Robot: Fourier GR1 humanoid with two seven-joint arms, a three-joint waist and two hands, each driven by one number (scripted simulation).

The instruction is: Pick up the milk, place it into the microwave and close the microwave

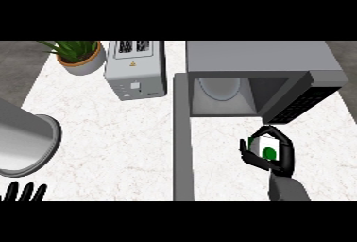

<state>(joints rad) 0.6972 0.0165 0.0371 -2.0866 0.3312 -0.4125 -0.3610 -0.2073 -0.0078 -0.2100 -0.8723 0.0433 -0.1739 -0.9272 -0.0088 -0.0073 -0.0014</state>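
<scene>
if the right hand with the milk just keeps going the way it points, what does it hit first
Likely nothing before the microwave cavity. The right hand, curled round the milk, points up the view at the open front; the door stands off to its left. Inside, the turntable plate comes first, though depth is unclear.

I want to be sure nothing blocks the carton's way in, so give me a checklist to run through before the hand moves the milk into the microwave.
1. Milk carton held in the right hand: ok, fingers curl round it.
2. Microwave door open: ok, swung out to the left.
3. Cavity free of objects: ok, only the turntable plate shows.
4. Carton in front of the opening: ok, just below it.
5. Left hand out of the way: ok, at the lower left edge.
6. Toaster off the path: ok, left of the door.
</scene>
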